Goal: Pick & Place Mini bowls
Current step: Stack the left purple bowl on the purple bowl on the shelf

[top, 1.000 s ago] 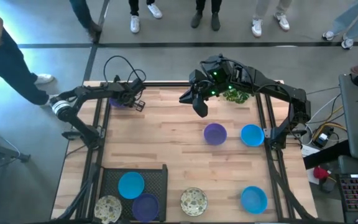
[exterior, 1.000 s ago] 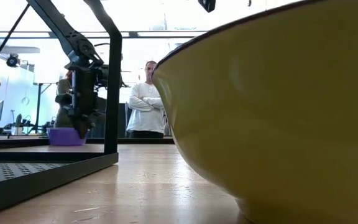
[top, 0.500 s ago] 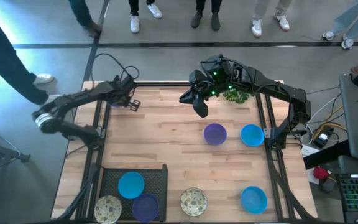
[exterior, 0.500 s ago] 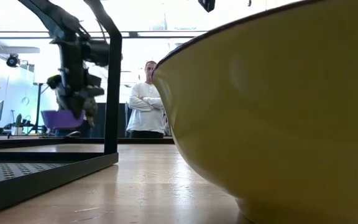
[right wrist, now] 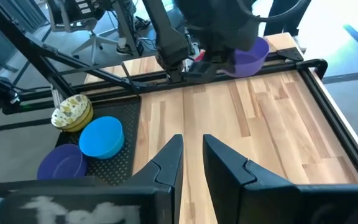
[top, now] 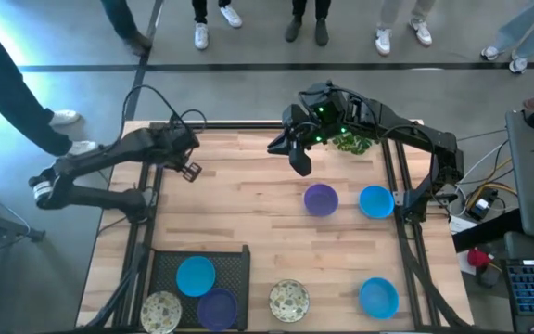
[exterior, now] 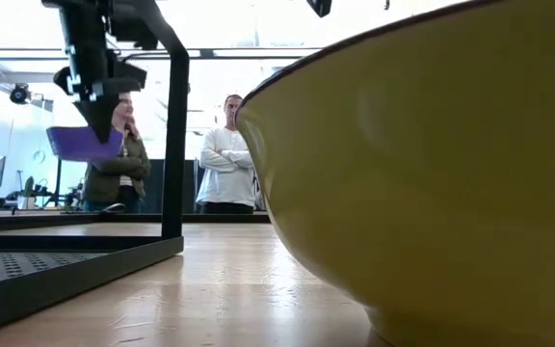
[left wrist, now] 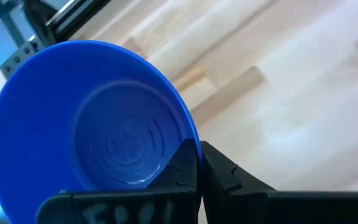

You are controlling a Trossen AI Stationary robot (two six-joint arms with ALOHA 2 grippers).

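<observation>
My left gripper [top: 190, 170] hangs over the table's far-left corner, shut on a purple mini bowl [exterior: 85, 143]. That bowl also shows in the left wrist view [left wrist: 98, 124] and the right wrist view [right wrist: 253, 53]; the arm hides it in the high view. My right gripper [top: 295, 160] waits above the far middle of the table, its fingers [right wrist: 173, 158] a narrow gap apart, touching nothing. A purple bowl [top: 321, 199] and a blue bowl [top: 376, 201] sit on the table's right half. Another blue bowl [top: 378, 297] and a cream speckled bowl [top: 288, 299] sit near the near edge. My left gripper pinches the purple bowl by its rim [left wrist: 190, 142], with one finger [left wrist: 180, 169] inside the bowl and the other outside. The fingers come from above, pointing down. The bowl hangs below them, lifted clear of the table and nearly level.
A black tray [top: 235, 264] at the near-left corner holds a blue bowl [top: 196, 276], a purple bowl [top: 217, 306] and a cream bowl [top: 160, 311]. A green plant [top: 350, 142] lies at the far edge. A yellow bowl wall [exterior: 432, 193] fills the low view. People stand beyond the far edge.
My left gripper has risen from the table at the far-left corner, carrying the purple bowl up with it. The bowl stood on the table a second ago and now hangs clear above it. The gripper has also come a little toward the near edge.
</observation>
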